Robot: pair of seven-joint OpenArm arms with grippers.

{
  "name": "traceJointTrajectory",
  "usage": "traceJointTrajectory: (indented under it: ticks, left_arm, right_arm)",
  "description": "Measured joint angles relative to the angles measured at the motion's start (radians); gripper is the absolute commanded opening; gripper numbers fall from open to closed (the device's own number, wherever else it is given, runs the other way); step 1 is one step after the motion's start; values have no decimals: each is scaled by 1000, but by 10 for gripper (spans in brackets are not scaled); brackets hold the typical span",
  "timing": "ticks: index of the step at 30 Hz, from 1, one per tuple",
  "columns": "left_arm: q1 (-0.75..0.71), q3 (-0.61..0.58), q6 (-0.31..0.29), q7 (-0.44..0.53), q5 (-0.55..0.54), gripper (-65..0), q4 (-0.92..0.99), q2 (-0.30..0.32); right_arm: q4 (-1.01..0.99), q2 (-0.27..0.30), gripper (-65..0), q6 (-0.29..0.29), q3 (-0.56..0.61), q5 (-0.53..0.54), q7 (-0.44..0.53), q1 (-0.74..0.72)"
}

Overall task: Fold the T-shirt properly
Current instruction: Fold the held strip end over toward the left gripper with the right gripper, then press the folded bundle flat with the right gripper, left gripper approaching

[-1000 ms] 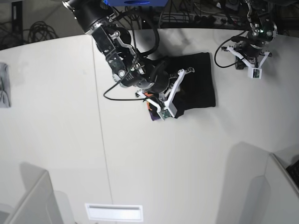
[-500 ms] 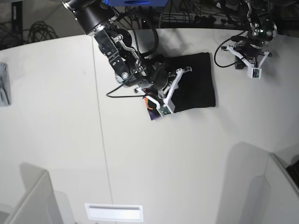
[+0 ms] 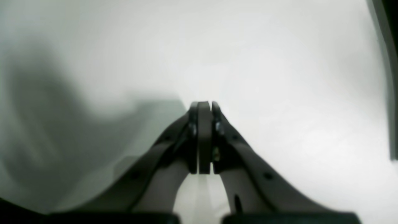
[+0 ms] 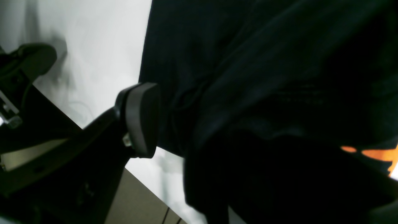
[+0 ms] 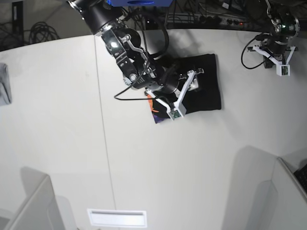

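The black T-shirt (image 5: pixel 204 88) lies folded into a rough rectangle at the back middle of the white table (image 5: pixel 62 143). A strip of its purple and orange print (image 5: pixel 155 109) peeks out at its left corner. My right gripper (image 5: pixel 188 88) hangs well above the shirt's left half. In the right wrist view it is open: one grey pad (image 4: pixel 141 119) stands at the cloth's edge, dark folds (image 4: pixel 264 77) fill the frame and an orange patch (image 4: pixel 373 154) shows. My left gripper (image 3: pixel 203 107) is shut on nothing above bare table, far right of the shirt (image 5: pixel 276 50).
A small grey cloth (image 5: pixel 4 91) lies at the table's left edge. Cables (image 5: pixel 201 19) run along the back. Pale panels stand at the front left (image 5: pixel 29 206) and front right (image 5: pixel 288 191). A white slot (image 5: pixel 116 218) sits near the front edge.
My right gripper's jaws have gone from nearly closed to wide apart over the shirt. The left arm has pulled back up and to the right, away from the shirt.
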State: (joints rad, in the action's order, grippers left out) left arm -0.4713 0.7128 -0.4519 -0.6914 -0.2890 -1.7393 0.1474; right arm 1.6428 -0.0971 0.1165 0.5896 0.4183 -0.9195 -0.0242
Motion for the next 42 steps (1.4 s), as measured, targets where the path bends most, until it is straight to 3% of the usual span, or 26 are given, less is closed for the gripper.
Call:
traceJointTrajectory:
  ticks: [10,26,29,30,32,33,35,37,42]
  left_arm:
    - [-20,-1,-4,0,0,-650,0,0]
    - [-23,-1,-4,0,-3,-650,0,0]
    - [-23,-1,-4,0,-3,-650,0,0]
    - [-24,-1,-4,0,-3,-650,0,0]
    - [-27,-1,-4,0,-3,-650,0,-1]
    - [-27,-1,-23,0,0,-650,0,-3]
    - [-29,-1,-114,-3,5,-650,-14,-7]
    - [-43,0,-175,-3,1,-650,-66,-25]
    - [-47,-2,-220,-3,0,-650,-187,-126]
  right_arm:
    - [0,-2,-267,0,133,0,-3,-22]
    - [238,-5,-269,-3,136,0,-32,-19]
    - [241,20,-273,-4,132,0,-32,-19]
    - [242,35,-293,-4,131,0,-33,-19]
    - [242,66,-390,-3,127,-8,-37,-19]
    - [242,79,-467,-3,120,-5,-29,-19]
    - [242,97,-632,-2,103,-2,4,-12]
    - [242,114,-650,-3,84,1,23,4]
    - [242,150,-650,-3,11,0,74,76]
